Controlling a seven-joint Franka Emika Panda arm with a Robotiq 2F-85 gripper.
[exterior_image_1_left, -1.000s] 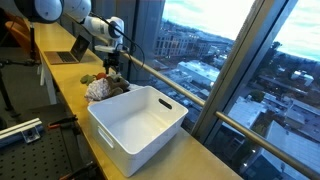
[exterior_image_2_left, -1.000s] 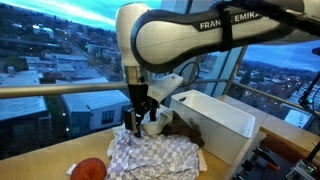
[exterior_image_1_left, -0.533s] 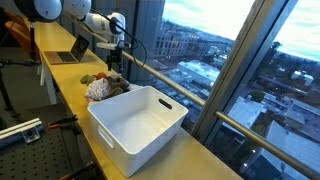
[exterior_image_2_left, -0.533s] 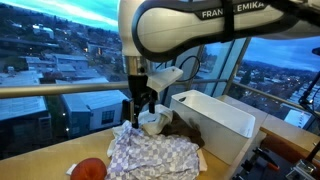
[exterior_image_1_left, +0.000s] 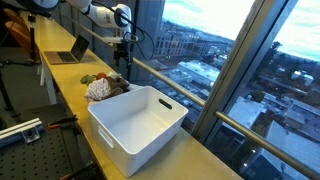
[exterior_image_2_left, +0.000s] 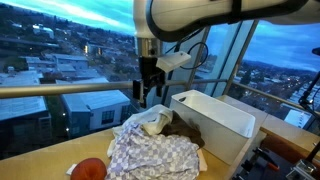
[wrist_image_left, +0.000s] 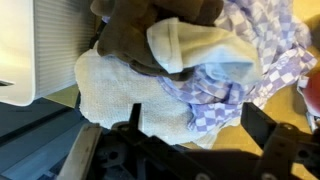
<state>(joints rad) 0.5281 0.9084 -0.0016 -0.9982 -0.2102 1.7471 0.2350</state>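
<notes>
My gripper (exterior_image_2_left: 150, 93) (exterior_image_1_left: 124, 57) hangs open above a pile of cloths, holding nothing. The pile (exterior_image_1_left: 104, 88) lies on the wooden counter beside a white bin (exterior_image_1_left: 138, 124). On it are a blue-and-white checked cloth (exterior_image_2_left: 150, 155), a small white cloth (exterior_image_2_left: 155, 120) and a brown cloth (exterior_image_2_left: 182, 128). In the wrist view the gripper (wrist_image_left: 200, 128) looks down on the checked cloth (wrist_image_left: 255, 45), the folded white cloth (wrist_image_left: 185, 45), the brown cloth (wrist_image_left: 135, 30) and a cream towel (wrist_image_left: 110, 85). Both fingers stand wide apart, clear of the fabric.
The white bin (exterior_image_2_left: 215, 112) stands right next to the pile, on the side away from a red round object (exterior_image_2_left: 90, 168). A laptop (exterior_image_1_left: 71, 52) sits farther along the counter. A glass wall with a railing (exterior_image_1_left: 200, 100) runs along the counter's far edge.
The gripper has risen up and sideways from the cloth pile, and its jaws have opened a little wider. The cloths stay on the counter.
</notes>
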